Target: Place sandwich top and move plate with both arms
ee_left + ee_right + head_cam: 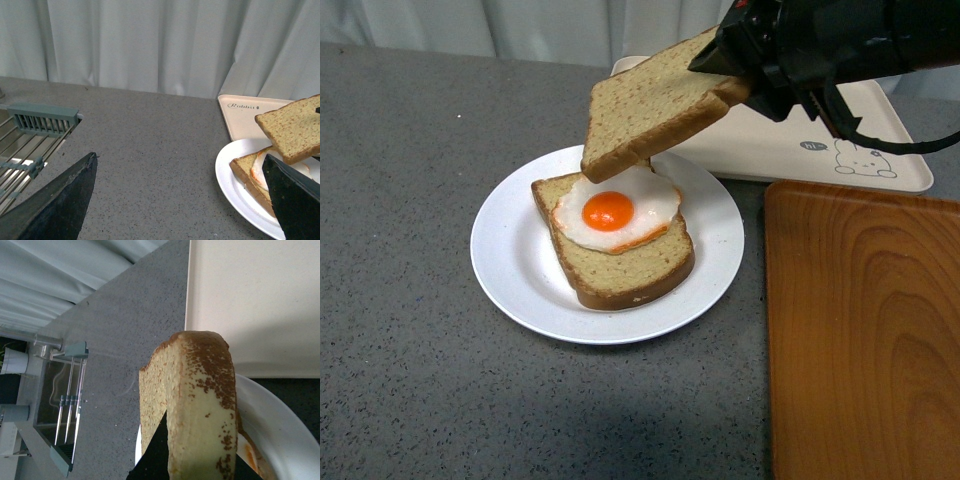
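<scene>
Orange wooden tray [860, 330] fills the worktop's near right corner. At mid-worktop sits the white plate [515, 265], carrying a bread slice [635, 275] with a fried egg [610, 212] on it. The right gripper [735, 72] pinches the sandwich top [650, 105] by one end, tilted in the air, with its low end just over the egg's far side. Behind it, a beige rabbit tray [790, 145] lies by the far edge. The left gripper [177, 200] hangs spread wide over the worktop beside the plate.

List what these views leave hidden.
- Front view: lower fingertip of the right gripper, masked by the sandwich top.
- Front view: the fried egg's far edge, under that slice.
- Left wrist view: much of the plate, cut off by the frame and a finger of the left gripper.
</scene>
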